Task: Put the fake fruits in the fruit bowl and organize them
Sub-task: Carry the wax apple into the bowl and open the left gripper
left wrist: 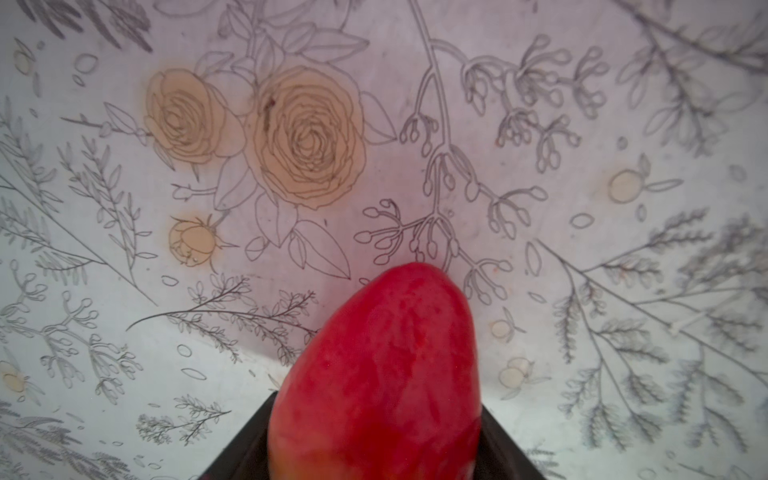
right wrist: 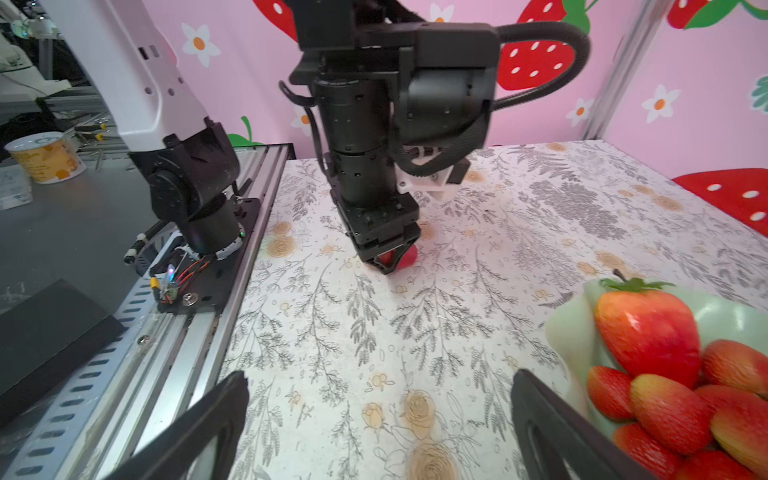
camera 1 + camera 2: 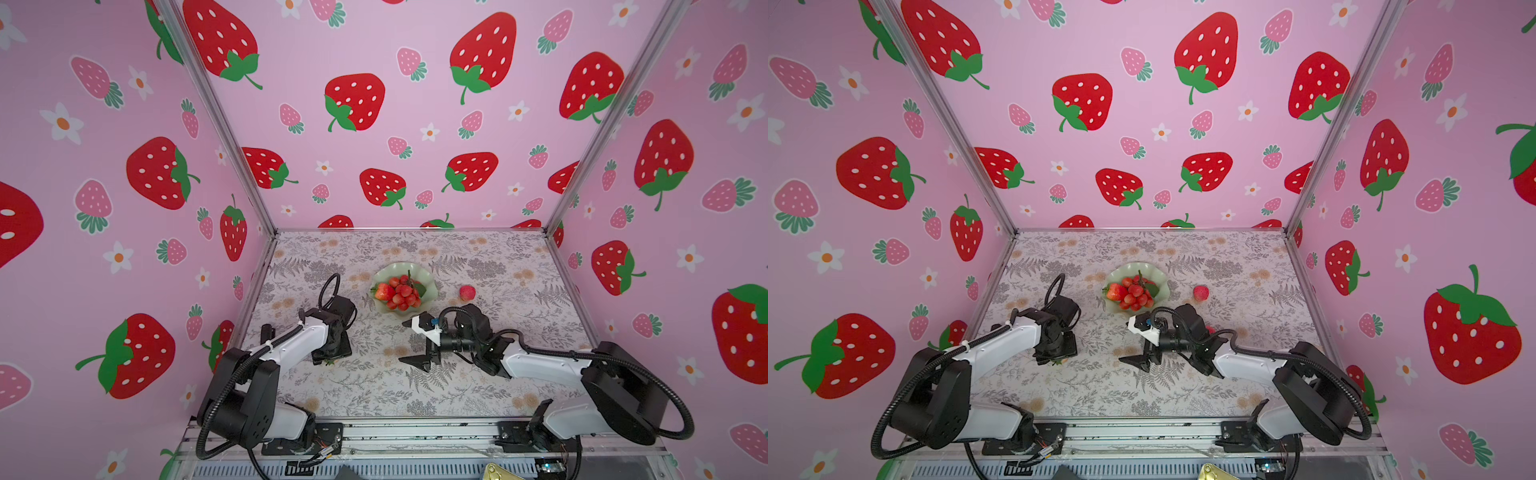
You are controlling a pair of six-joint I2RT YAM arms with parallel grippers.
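Note:
The pale green fruit bowl [image 3: 430, 286] [image 3: 1133, 266] [image 2: 569, 332] holds the red berry bunch [image 3: 403, 296] [image 3: 1136, 297] [image 2: 673, 411] and a strawberry [image 3: 383, 291] [image 3: 1116, 292] [image 2: 648, 328]. A round pink-red fruit [image 3: 467, 292] [image 3: 1201, 293] lies on the table right of the bowl. My left gripper [image 3: 330, 358] [image 3: 1059, 360] [image 1: 376, 415] [image 2: 390, 262] points straight down at the table, its jaws against both sides of a second strawberry [image 1: 382, 365]. My right gripper [image 3: 409, 343] [image 3: 1133, 343] [image 2: 380, 380] hovers open and holds nothing, just in front of the bowl.
The floral table cover [image 3: 374, 386] is walled in by strawberry wallpaper on three sides. A metal rail [image 3: 415, 432] with both arm bases runs along the front edge. A bit of red [image 3: 1210, 329] shows beside the right arm's wrist.

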